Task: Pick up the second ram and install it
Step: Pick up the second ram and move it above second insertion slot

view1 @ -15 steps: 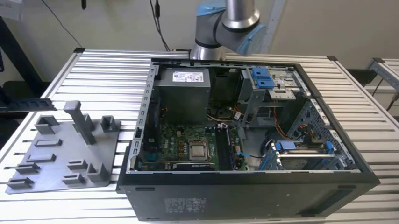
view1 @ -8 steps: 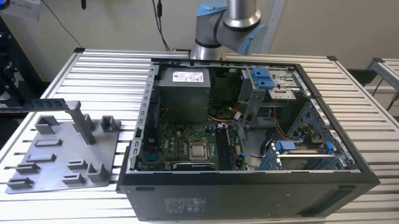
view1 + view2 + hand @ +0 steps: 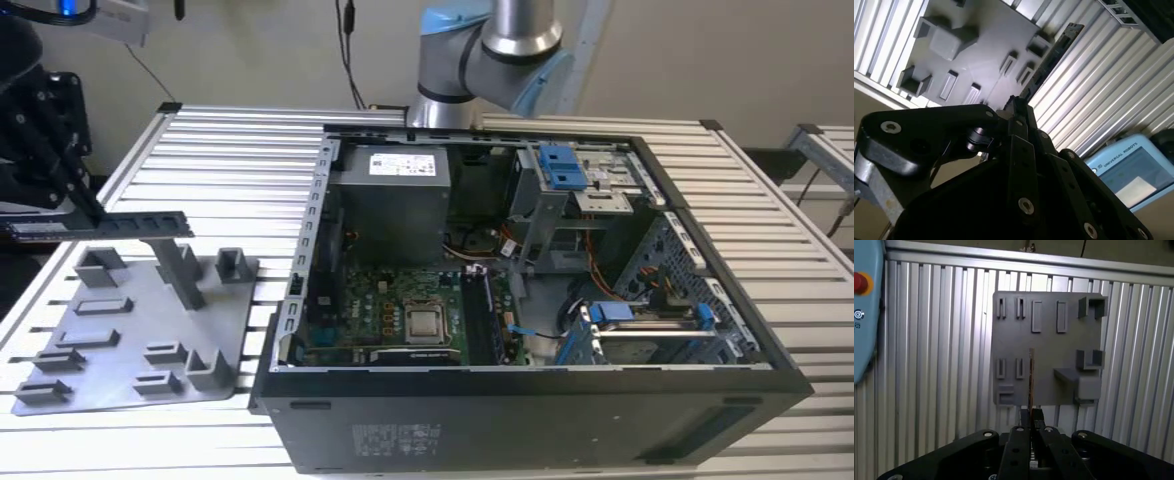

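Exterior view, at its left: grips the second ram [image 3: 134, 225] in a clenched black pincer [image 3: 91, 218] and holds it level above the grey holder plate [image 3: 134, 330] on the slatted tabletop [image 3: 227, 150], near the tall grey post [image 3: 180, 275]. Keeps well apart from the open computer case [image 3: 534, 430]. In the first wrist view, juts edge-on from the pincer over that plate.
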Controlling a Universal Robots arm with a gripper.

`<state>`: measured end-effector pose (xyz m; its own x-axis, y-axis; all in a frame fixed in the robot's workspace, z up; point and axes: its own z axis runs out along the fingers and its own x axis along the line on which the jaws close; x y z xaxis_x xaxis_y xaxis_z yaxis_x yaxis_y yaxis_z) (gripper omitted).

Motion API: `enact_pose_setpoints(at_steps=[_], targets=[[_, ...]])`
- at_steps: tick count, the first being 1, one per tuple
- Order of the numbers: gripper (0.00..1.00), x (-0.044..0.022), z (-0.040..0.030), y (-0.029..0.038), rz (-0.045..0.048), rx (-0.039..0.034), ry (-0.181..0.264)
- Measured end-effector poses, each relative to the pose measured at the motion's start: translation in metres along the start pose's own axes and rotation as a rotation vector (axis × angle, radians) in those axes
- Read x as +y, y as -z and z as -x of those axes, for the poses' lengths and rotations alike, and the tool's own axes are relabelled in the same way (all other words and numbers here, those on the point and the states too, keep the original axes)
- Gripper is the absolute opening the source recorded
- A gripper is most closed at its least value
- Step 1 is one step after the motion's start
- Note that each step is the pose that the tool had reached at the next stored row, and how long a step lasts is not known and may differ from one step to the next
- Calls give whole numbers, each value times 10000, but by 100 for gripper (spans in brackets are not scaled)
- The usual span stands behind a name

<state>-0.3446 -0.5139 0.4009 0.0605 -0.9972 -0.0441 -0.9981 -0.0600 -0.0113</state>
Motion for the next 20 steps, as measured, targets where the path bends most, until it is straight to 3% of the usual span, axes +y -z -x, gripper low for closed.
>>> enact_pose_setpoints(at_steps=[3,10,15,20], targets=[[14,-76,-4,-2,-1,-1,-29],[14,-154,-10,-7,-10,-2,-246],[14,-324,-20,-8,28,-4,-249],[14,-548,-33,-10,108,-8,-252]])
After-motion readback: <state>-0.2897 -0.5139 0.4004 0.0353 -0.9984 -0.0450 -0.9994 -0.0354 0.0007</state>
